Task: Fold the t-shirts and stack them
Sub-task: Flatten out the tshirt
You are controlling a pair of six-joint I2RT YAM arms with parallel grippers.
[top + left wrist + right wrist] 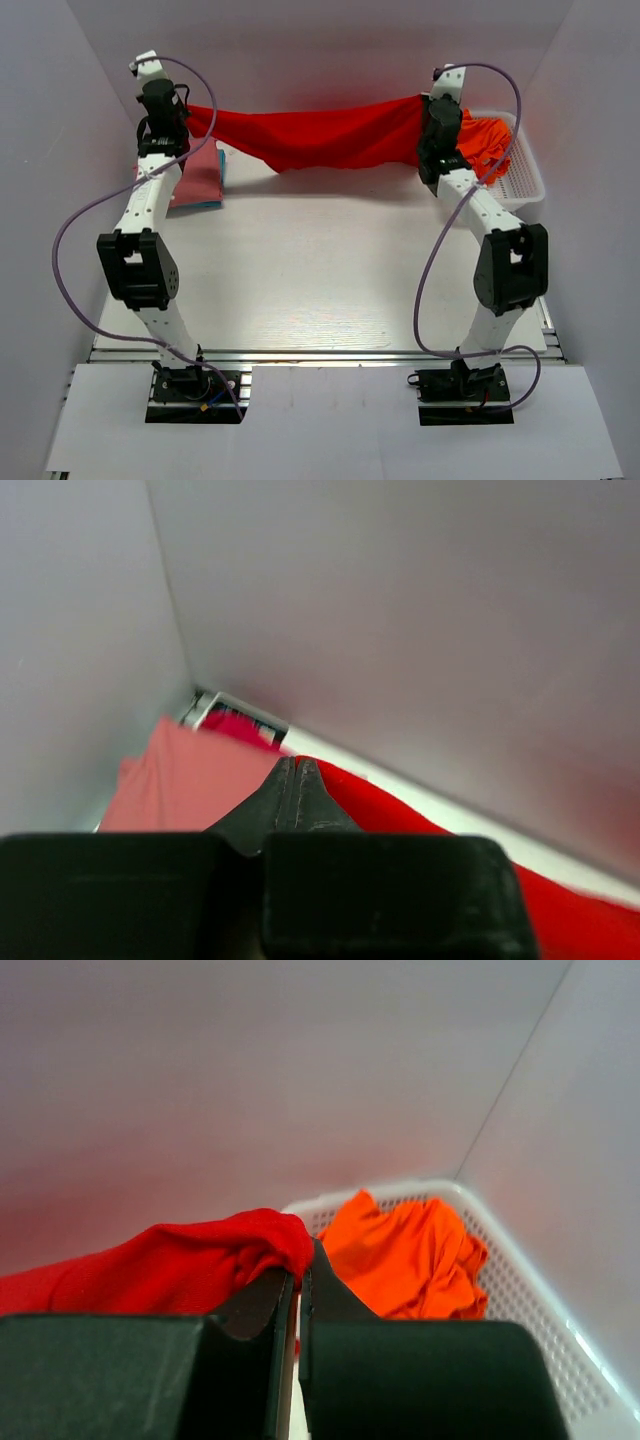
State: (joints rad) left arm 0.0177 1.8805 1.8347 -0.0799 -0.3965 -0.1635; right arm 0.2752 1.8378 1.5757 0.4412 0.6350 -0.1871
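A bright red t-shirt [320, 135] hangs stretched in the air between my two grippers at the back of the table, sagging in the middle. My left gripper [188, 113] is shut on its left end; the red cloth [420, 810] shows beside the closed fingers [296, 780]. My right gripper [428, 105] is shut on its right end, with red cloth [190, 1260] bunched over the fingertips [303, 1260]. A folded dusty pink t-shirt [195, 178] lies on a teal-blue one [221, 170] at the back left. Orange t-shirts [485, 140] lie crumpled in the basket.
A white plastic mesh basket [525, 185] stands at the back right against the wall. Grey walls close in the back and both sides. The white table [320, 270] stretches in front of the hanging shirt.
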